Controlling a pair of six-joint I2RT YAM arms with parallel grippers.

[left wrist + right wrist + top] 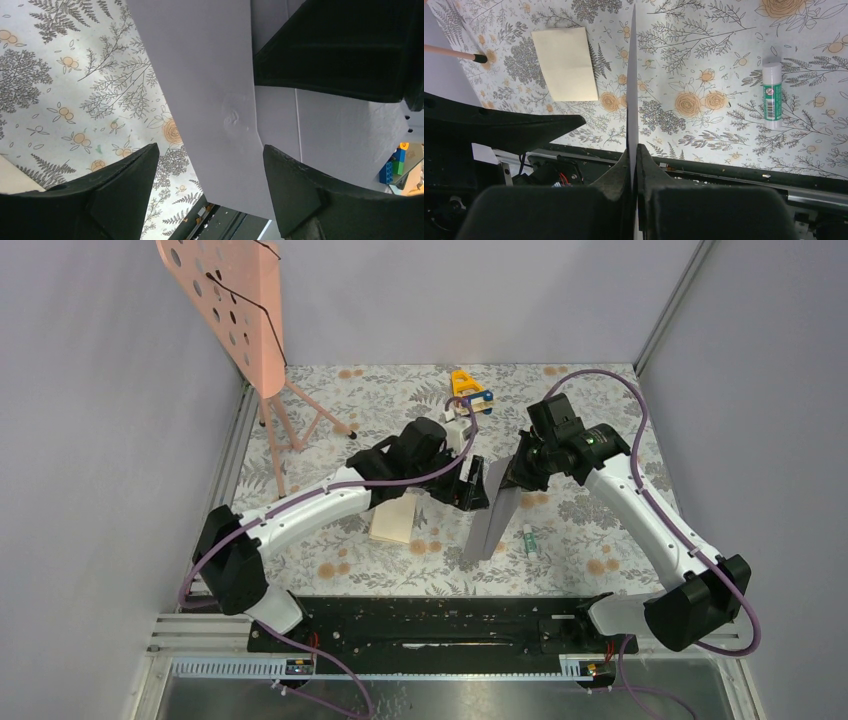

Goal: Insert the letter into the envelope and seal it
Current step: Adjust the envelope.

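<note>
The grey-lilac envelope hangs upright above the table, pinched at its upper end by my right gripper, which is shut on it. In the right wrist view the envelope shows edge-on, running straight out from the closed right gripper. My left gripper is open right beside the envelope's left face. In the left wrist view the envelope fills the space beyond the open left gripper. The letter, a tan folded sheet, lies flat on the table, also in the right wrist view.
A glue stick lies right of the envelope, seen too as the glue stick. A pink perforated stand rises at the back left. A yellow and blue toy sits at the back centre.
</note>
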